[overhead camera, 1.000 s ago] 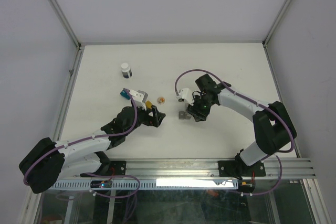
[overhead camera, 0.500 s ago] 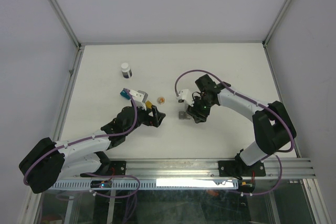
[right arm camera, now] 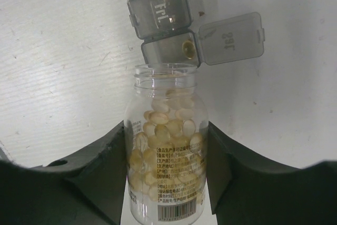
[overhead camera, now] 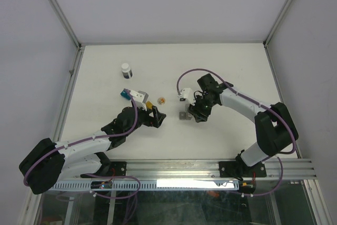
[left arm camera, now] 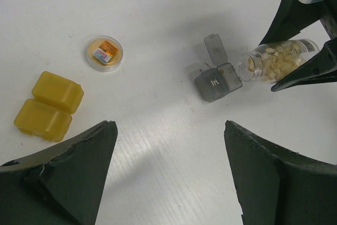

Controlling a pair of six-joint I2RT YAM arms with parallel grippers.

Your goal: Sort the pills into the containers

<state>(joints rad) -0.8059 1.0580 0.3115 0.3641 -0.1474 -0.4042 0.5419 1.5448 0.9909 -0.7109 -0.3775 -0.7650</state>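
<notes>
Left gripper [left arm camera: 168, 146]: jaws spread wide and holding nothing, low over the white table [overhead camera: 221, 67].
Amber-yellow container [left arm camera: 47, 105]: both of its 2 lids shut, lying just ahead of the left gripper's left finger, outside the gap between the jaws.
Right gripper [overhead camera: 196, 113]: jaws clamped on the clear bottle [right arm camera: 164, 109], 1 finger on each side of its body.
Bottle: uncapped and tipped over, its open mouth pointing away from the right jaws.
Pills [right arm camera: 168, 135]: pale yellow, heaped inside the bottle, between the right jaws.
Gray container [right arm camera: 166, 30]: directly ahead of the right jaws, just past the bottle's mouth; whether the 2 touch cannot be told. It lies ahead and to the right of the left jaws.
Gray container's cells: 1 lid shut, 1 lid swung open, with 1 pill showing in the open cell.
Orange cap [left arm camera: 105, 54]: flat on the table, ahead of the left jaws and beyond the amber-yellow container.
Teal container [overhead camera: 125, 94]: farther out, left of the left jaws, partly hidden by the wrist.
White-capped vial [overhead camera: 126, 69]: upright, farthest from both grippers.
</notes>
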